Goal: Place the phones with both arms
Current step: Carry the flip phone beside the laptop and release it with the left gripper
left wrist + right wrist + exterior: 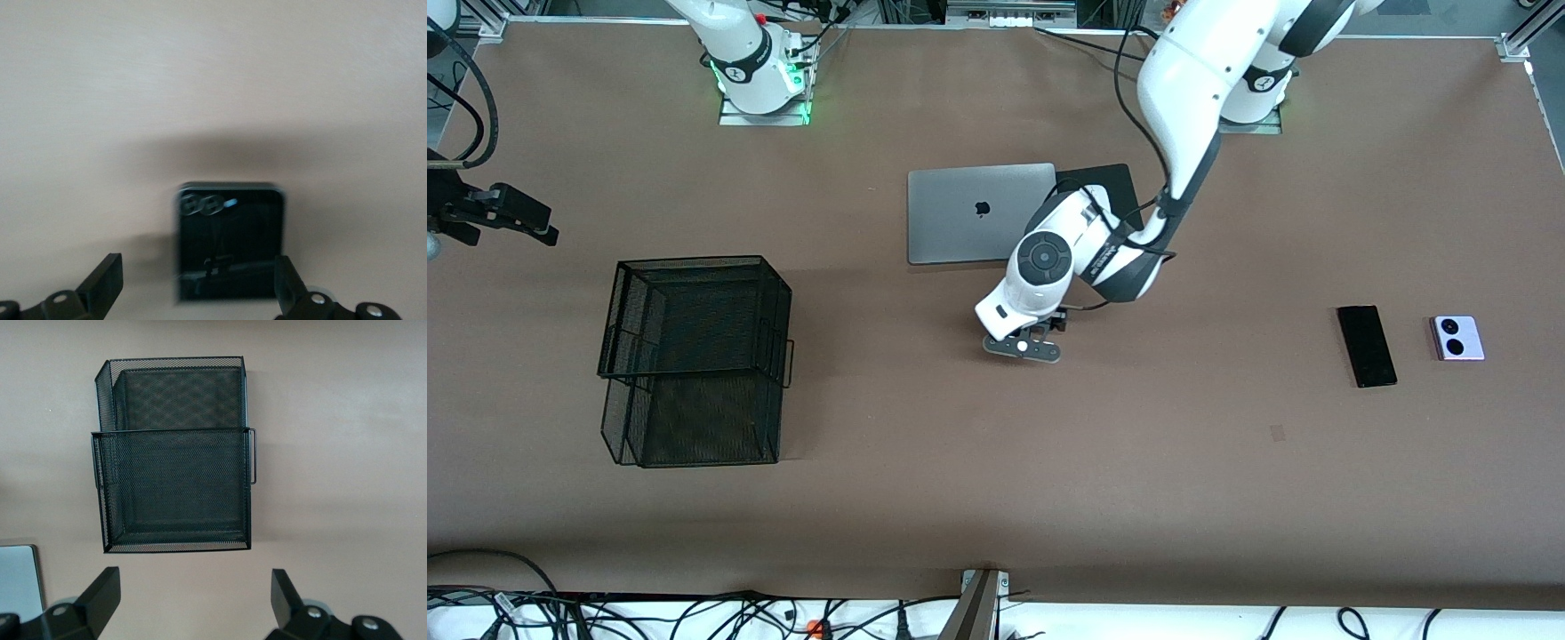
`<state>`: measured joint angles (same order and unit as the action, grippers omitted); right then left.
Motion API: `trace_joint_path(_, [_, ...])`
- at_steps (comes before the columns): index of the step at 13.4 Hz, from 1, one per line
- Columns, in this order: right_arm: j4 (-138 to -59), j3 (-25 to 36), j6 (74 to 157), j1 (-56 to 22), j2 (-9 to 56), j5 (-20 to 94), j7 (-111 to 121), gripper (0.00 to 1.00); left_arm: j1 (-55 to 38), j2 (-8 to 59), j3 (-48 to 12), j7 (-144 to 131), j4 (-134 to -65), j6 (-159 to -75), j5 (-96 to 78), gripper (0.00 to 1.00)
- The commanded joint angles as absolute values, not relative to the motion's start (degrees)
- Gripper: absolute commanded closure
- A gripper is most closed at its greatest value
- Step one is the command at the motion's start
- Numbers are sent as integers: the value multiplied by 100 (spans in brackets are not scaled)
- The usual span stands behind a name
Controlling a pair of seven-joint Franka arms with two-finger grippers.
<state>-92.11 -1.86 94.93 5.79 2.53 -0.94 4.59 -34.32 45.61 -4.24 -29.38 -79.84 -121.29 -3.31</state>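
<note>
Left gripper (197, 287) jaws spread over the black phone (230, 241), right gripper (193, 600) released, waiting; phone stiff, slick, thin: pinch its side edges

The brown table (960, 498) carries a mesh basket (694, 360), a laptop (969, 213), a black pad (1112, 182) beside it, and three phones: squarish black (230, 243), slim black (1366, 346), lavender-white (1457, 338).

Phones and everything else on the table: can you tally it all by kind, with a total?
Phones: 3: small black phone, long black phone, lavender-white phone
Laptops: 1: grey laptop
Black flat pads: 1: black pad, partly under the laptop
Mesh baskets: 1: black mesh basket
Total: 6
</note>
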Motion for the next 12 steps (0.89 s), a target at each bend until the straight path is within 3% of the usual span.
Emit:
trace_joint_path(1, [-9237,-246,9422,607,211,-9,431,0,-2763,3536,-369,-2865,-8121,-10859,-378,0])
trace_joint_path(7, [-9220,-272,9492,-130,474,9,-24,0,-645,2848,-378,-2245,-8191,-9282,163,0])
trace_joint_path(10, [-8738,-272,9580,-1025,974,0,-989,0,234,3023,-387,-1102,-8297,-9395,835,0])
trace_joint_path(12, [-8238,-272,9589,-1728,1430,-17,-1946,0,745,3129,-387,-417,-8611,-10050,896,0])
